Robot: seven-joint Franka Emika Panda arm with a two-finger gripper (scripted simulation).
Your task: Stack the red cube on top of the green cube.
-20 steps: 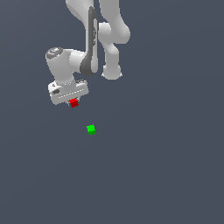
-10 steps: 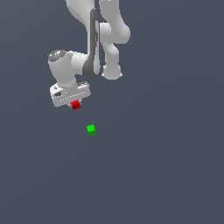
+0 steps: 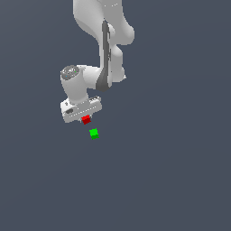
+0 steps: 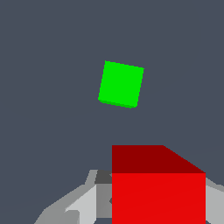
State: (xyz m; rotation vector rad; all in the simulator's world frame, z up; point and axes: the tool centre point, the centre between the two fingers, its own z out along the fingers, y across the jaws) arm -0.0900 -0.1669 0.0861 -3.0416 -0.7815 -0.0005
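My white gripper (image 3: 85,120) is shut on the tiny red cube (image 3: 85,119) and holds it above the grey floor. The red cube fills the near part of the wrist view (image 4: 157,188), between the grey fingers (image 4: 76,205). The bright green cube (image 3: 94,133) lies on the floor just beyond and below the held red cube, slightly toward the exterior view's right. In the wrist view the green cube (image 4: 121,84) lies apart from the red cube, with bare floor between them.
The white arm (image 3: 106,54) rises from the gripper toward the top of the exterior view. The plain dark grey floor (image 3: 171,171) surrounds both cubes.
My gripper has moved with the red cube toward the exterior view's right and down, closer to the green cube. The green cube has not moved.
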